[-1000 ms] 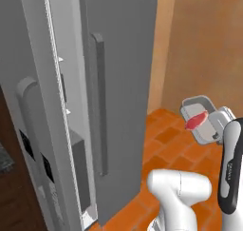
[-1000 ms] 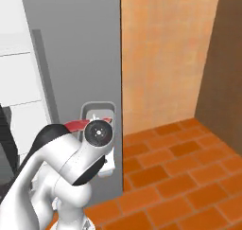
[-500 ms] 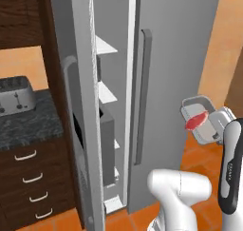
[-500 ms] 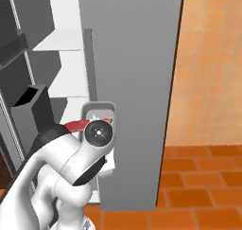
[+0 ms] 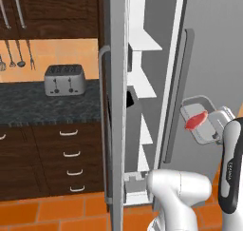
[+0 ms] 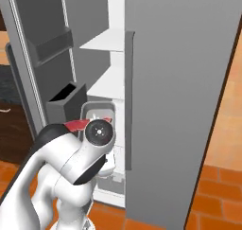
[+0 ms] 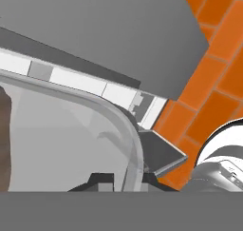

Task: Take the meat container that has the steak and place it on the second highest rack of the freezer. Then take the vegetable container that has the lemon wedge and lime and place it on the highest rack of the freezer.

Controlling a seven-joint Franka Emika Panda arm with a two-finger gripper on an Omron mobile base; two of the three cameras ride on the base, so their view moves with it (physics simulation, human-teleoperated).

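While held up | meat container (image 5: 205,124) rim between fingers (image 7: 102,181) | steak (image 5: 196,120) inside

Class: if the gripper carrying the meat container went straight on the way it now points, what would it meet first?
Probably the open freezer's lower part; the gripper points downward past the container. Depth is unclear.

Raised arm, claw (image 7: 121,180) (clamped on container rim)

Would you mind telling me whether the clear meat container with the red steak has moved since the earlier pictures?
Yes, along with the robot: the clear meat container keeps its place beside the arm, but the camera itself moved, sweeping the grey freezer across the view.
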